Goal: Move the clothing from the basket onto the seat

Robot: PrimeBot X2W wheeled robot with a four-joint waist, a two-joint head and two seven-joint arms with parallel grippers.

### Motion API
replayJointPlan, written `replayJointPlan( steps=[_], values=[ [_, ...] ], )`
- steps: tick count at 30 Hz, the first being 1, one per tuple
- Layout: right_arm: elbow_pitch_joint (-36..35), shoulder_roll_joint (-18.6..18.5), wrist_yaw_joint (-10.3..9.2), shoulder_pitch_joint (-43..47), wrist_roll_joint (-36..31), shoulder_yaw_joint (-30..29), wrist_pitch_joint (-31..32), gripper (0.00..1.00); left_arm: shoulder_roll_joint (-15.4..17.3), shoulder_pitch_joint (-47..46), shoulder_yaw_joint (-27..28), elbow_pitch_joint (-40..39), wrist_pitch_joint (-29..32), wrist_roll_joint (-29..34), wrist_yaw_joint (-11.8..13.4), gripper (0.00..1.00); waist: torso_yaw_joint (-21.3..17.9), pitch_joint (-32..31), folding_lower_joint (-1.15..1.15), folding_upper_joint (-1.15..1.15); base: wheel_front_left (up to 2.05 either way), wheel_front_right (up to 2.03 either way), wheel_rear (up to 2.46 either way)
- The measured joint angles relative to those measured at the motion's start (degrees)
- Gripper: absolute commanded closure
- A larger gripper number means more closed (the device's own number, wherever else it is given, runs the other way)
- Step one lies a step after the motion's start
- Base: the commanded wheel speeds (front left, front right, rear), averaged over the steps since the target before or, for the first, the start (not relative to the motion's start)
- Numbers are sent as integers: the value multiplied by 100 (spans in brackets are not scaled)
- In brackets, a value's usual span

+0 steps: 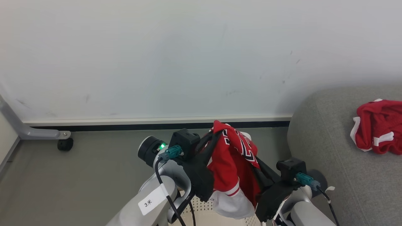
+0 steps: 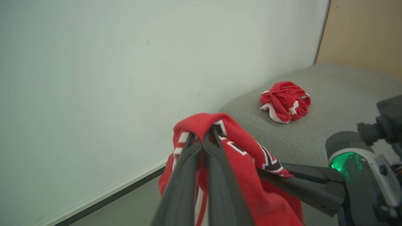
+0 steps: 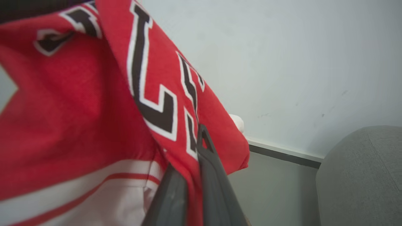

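Lettered clothing [image 1: 230,163] hangs clamped by left gripper [image 2: 203,138] and right gripper [image 3: 198,141], near the seat [image 1: 314,131] edge.

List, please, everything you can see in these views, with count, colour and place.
jersey: one, red with white trim and dark lettering, hanging between both grippers
garment: one, red with white trim, crumpled on the sofa
sofa: one, grey, on the right
basket: one, cream, perforated, below the jersey
frame leg: one, grey with a black caster, far left by the wall
wall: one, white, behind
floor: one, grey
panel: one, tan, beyond the sofa
left gripper: one, dark, shut on the jersey
right gripper: one, dark, shut on the jersey
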Motion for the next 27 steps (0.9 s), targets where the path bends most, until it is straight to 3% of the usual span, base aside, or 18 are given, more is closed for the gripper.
replayJointPlan(
  steps=[1,10,27],
  values=[
    [0,0,-1,-8,27,-12,-16,100,16,21,23,0,-23,-14,13,0,-14,2,0,0,0,0,0],
    [-59,-42,-103,-44,188,-346,-152,100,112,259,113,4,-203,-52,104,0,-223,28,0,0,0,0,0],
    [-933,-840,-455,121,202,-977,-296,100,174,985,-140,-334,-498,-91,-53,0,-928,-3,0,0,0,0,0]
  ],
)
